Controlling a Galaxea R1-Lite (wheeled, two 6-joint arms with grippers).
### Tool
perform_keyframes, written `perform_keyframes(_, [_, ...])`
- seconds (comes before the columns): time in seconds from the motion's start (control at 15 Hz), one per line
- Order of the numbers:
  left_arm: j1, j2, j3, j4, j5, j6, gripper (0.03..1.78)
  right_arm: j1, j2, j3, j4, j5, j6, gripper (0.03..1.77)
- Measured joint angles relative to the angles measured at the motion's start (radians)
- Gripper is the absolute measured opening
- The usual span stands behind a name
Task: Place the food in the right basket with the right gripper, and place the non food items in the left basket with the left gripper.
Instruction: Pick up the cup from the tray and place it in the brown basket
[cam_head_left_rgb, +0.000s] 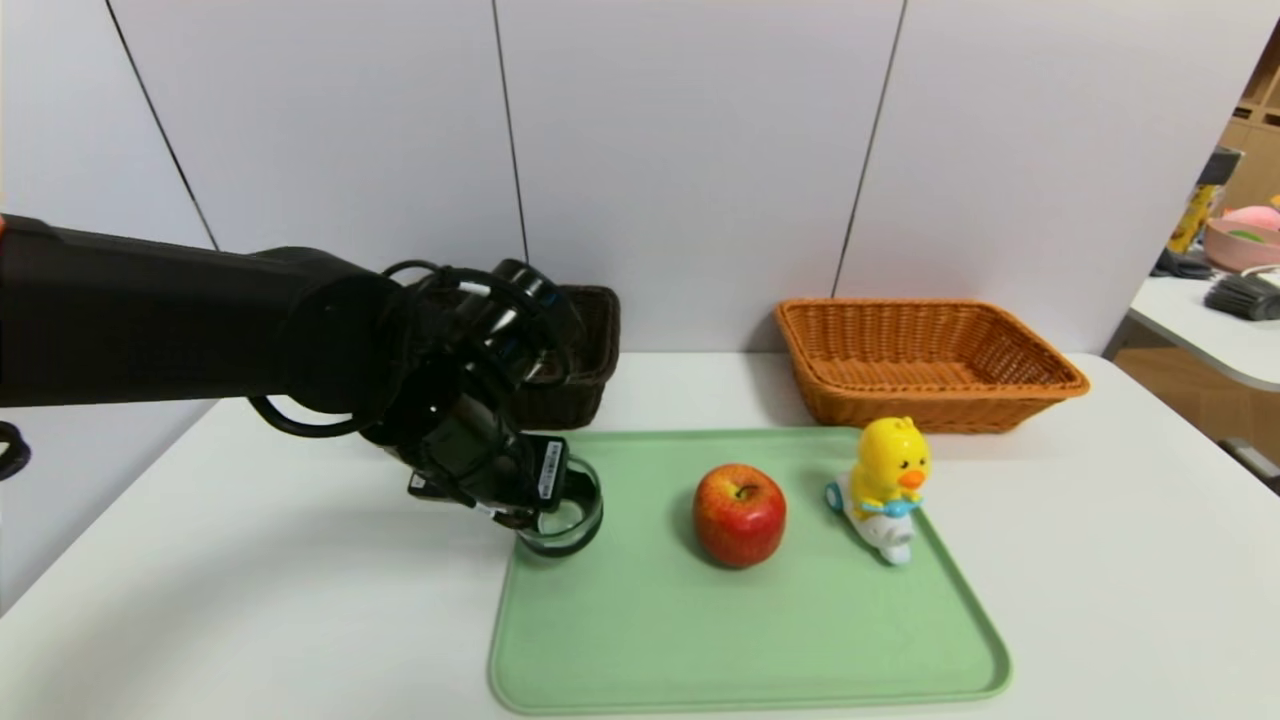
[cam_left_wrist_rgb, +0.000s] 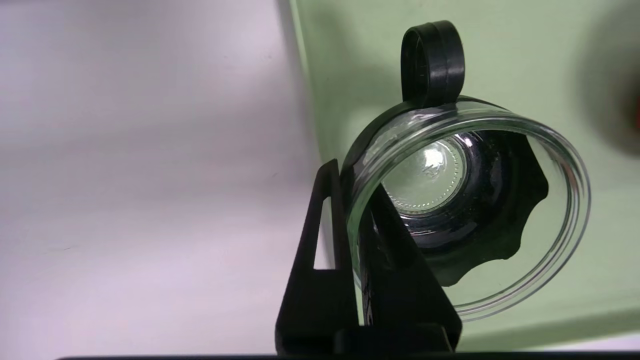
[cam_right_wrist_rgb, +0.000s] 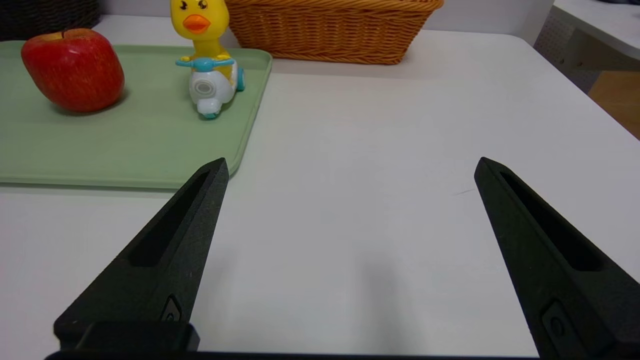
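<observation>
At the tray's (cam_head_left_rgb: 750, 640) left edge, the left gripper (cam_left_wrist_rgb: 354, 172) pinches the glass cup's (cam_left_wrist_rgb: 570, 270) wall. Over the table (cam_right_wrist_rgb: 380, 210) hovers the right gripper (cam_right_wrist_rgb: 352, 159), open; empty.

- Left arm: thick, black, rounded joints; orange patch at the edge.
- Left gripper (cam_left_wrist_rgb: 356, 172): black, tapering fingers, one slotted; looping black cables, white barcode labels.
- Right gripper (cam_right_wrist_rgb: 352, 159): black, wedge-shaped fingers, long recesses, screws near the bases.
</observation>
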Motion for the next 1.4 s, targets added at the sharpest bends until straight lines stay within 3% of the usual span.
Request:
perform_keyframes(0.33, [0.072,-0.099,-0.046,-0.008,0.004,0.011,0.11,0.0,0.0,0.0,0.0,0.0,0.0,1.7])
perform_keyframes(0.6, [0.185,-0.115,-0.134,-0.01,0.004,0.132,0.11,0.0,0.0,0.0,0.0,0.0,0.0,1.7])
perform_keyframes(1.0, [0.335,0.008,-0.371,-0.01,-0.003,0.349,0.11,0.0,0.0,0.0,0.0,0.0,0.0,1.7])
perform_keyframes(1.4, [0.385,0.189,-0.527,-0.029,-0.005,0.366,0.11,0.0,0.0,0.0,0.0,0.0,0.0,1.7])
